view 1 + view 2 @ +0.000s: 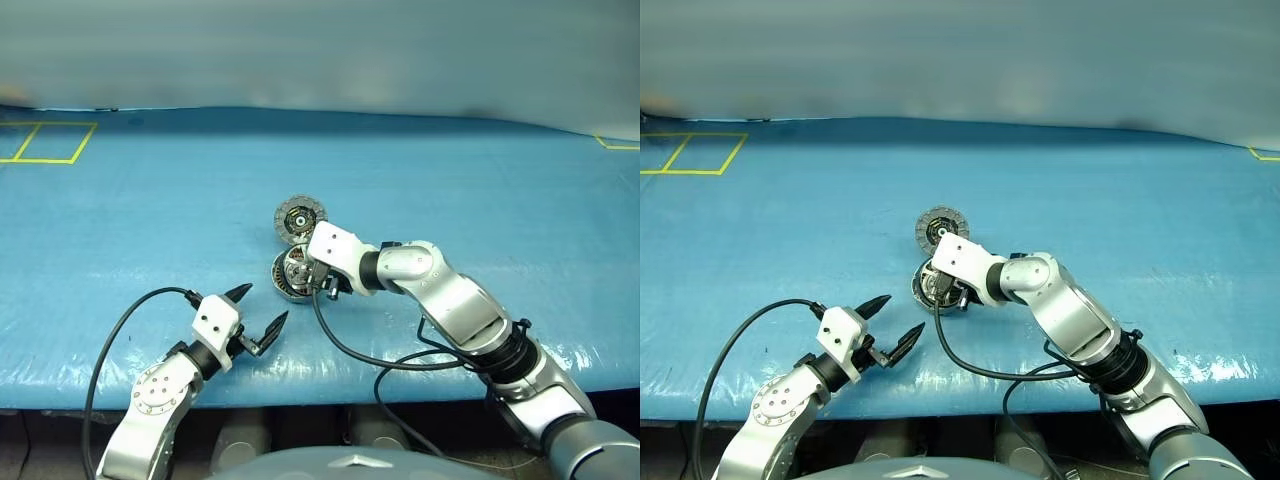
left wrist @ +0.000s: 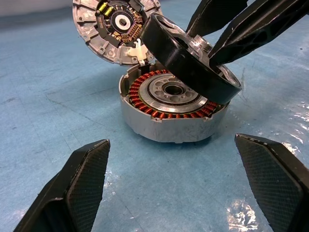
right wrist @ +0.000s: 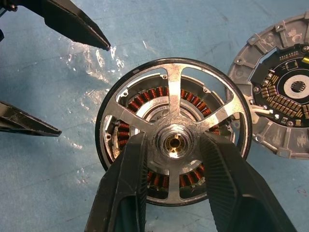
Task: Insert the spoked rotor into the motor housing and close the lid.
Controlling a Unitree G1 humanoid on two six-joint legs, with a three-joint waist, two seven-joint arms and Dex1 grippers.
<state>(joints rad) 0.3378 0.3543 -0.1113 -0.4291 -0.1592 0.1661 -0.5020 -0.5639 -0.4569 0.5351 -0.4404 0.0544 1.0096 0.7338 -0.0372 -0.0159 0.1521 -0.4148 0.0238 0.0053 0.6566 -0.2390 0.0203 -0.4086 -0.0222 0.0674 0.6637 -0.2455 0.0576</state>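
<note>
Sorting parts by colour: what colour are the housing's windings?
Copper-red windings ringing the motor housing; clearest in the left wrist view.

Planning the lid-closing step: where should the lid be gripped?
Grip the lid at its free outer rim, opposite the joint with the housing, coming from its far side. It lies open, inner face up, so that edge likely swings over easiest.

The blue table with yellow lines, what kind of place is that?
Probably a robot test bench or lab. The table has a blue cover with taped yellow squares, and on it lies an opened motor housing that the right pincer is fitting a rotor into.
</note>
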